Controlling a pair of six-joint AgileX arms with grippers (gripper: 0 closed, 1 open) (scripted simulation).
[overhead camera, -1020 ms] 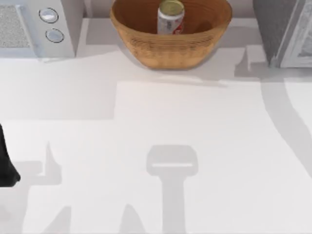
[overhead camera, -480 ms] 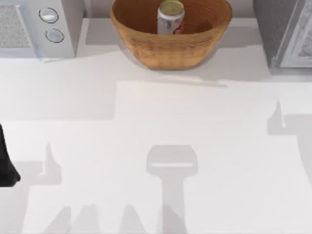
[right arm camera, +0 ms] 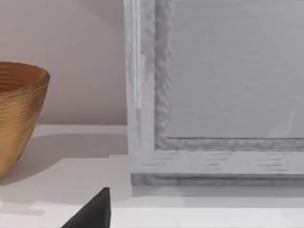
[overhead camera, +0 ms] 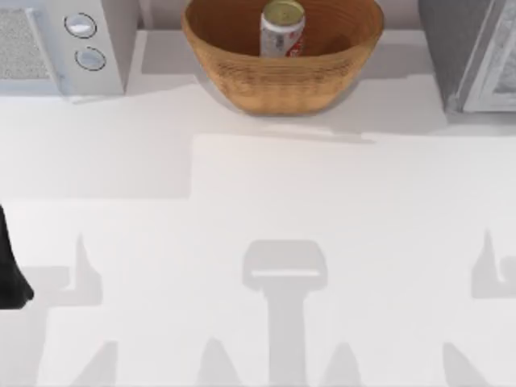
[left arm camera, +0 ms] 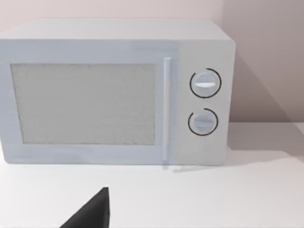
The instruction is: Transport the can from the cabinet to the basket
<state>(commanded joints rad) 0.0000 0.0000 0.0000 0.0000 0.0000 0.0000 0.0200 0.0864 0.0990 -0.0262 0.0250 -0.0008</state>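
Observation:
The can (overhead camera: pixel 282 28), white with red markings and a gold top, stands upright inside the wicker basket (overhead camera: pixel 282 81) at the back middle of the table. At the back right is the dark grey cabinet (overhead camera: pixel 450 48); its pale framed door (right arm camera: pixel 228 90) is close in the right wrist view, with the basket's side (right arm camera: pixel 16 114) beside it. A black piece of my right gripper (right arm camera: pixel 92 211) shows low in that view, above the table and holding nothing visible. My left arm (overhead camera: pixel 10 270) is parked at the table's left edge, with a black piece of its gripper (left arm camera: pixel 90 211) facing the microwave.
A white microwave (overhead camera: pixel 60 44) with two round dials stands at the back left; it is close in the left wrist view (left arm camera: pixel 114 90). The white tabletop (overhead camera: pixel 266 185) carries only arm shadows across its front half.
The right arm's shadow has slid from beside the cabinet down to the table's front right. The can and basket have stayed still, and the left arm has not moved.

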